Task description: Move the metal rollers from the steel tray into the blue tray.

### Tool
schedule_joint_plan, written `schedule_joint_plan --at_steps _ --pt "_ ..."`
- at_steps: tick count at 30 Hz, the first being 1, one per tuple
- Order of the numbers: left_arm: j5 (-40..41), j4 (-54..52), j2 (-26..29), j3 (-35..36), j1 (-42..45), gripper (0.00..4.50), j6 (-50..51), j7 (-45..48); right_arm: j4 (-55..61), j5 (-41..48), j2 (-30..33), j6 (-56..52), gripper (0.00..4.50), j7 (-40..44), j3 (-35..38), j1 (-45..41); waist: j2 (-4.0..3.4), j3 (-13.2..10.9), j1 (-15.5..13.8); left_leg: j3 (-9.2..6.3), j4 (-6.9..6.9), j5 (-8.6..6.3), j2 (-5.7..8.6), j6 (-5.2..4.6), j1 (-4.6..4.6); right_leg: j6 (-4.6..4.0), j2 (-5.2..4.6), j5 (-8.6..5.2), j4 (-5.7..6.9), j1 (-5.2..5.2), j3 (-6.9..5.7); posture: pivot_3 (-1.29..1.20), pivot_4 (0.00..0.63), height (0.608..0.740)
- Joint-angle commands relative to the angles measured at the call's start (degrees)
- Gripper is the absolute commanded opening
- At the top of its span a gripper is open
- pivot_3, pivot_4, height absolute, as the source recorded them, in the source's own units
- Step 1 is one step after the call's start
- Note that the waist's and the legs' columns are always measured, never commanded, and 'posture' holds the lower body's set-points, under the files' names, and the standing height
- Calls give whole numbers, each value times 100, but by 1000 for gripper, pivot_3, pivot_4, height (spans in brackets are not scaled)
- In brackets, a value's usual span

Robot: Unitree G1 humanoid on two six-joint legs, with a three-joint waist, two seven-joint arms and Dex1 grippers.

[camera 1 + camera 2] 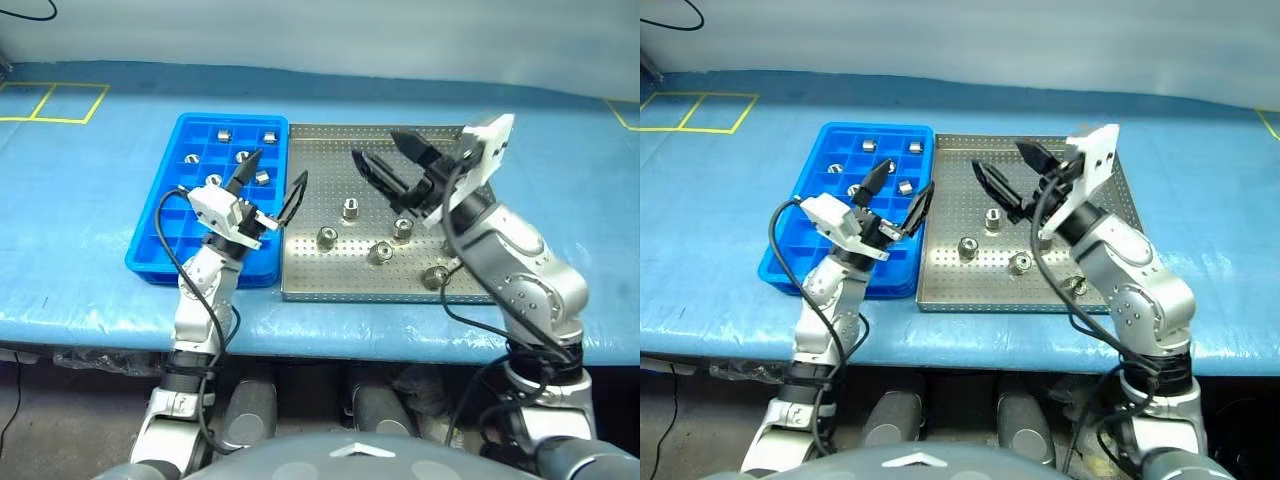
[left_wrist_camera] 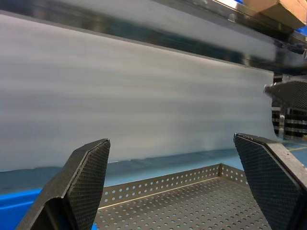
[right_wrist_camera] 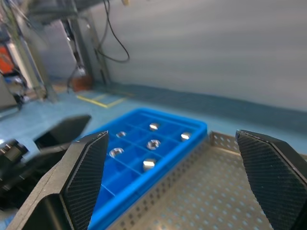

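Several metal rollers (image 1: pixel 351 209) stand scattered on the steel tray (image 1: pixel 320 155), most of them in its near half. More of these rollers (image 1: pixel 242 156) sit in compartments of the blue tray (image 1: pixel 230 119), which lies against the steel tray's left side. My left gripper (image 1: pixel 272 182) hovers open over the seam between the two trays and holds nothing. Above the far middle of the steel tray, my right gripper (image 1: pixel 377 148) is raised and open, also holding nothing. The right wrist view looks across the steel tray (image 3: pixel 216 191) to the blue tray (image 3: pixel 184 125).
Both trays rest on a table under a blue cover (image 1: pixel 560 150). Yellow tape marks (image 1: pixel 60 100) lie at the far left. The table's front edge (image 1: pixel 330 340) runs just below the trays. A pale wall (image 2: pixel 144 96) stands behind the table.
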State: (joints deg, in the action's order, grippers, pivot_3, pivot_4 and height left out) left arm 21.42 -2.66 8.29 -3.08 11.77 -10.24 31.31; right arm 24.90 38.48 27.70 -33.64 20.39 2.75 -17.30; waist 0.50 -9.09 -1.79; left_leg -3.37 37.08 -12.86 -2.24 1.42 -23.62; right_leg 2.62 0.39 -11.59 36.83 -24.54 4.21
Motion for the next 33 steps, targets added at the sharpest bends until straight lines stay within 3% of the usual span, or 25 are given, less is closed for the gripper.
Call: schedule_joint_plan --at_steps 1,9,18,33 --pt "174 -548 253 -175 -112 4500 489 325 84 -403 344 -27 4481 198 -10 305 0 0 2 0 1 0 0 0 0 -1 0 0 0 1 0 151 150 740" --pt "46 -1097 962 -582 -295 4500 1645 726 161 -439 725 -241 4481 666 266 1273 0 -1 32 5 9 0 -1 0 2 0 0 -1 1 1 3 132 150 740" --pt "-53 -1068 1007 -585 -370 4500 2062 670 445 -262 530 -244 4481 688 598 1852 1 -1 60 7 12 0 -2 0 1 1 -1 -1 0 0 5 92 150 740" --pt "-1151 61 697 -1133 1455 4500 3334 40 646 -509 41 -135 4481 374 564 2147 2 -1 200 7 18 0 5 1 -3 12 2 5 -1 2 15 16 150 740"
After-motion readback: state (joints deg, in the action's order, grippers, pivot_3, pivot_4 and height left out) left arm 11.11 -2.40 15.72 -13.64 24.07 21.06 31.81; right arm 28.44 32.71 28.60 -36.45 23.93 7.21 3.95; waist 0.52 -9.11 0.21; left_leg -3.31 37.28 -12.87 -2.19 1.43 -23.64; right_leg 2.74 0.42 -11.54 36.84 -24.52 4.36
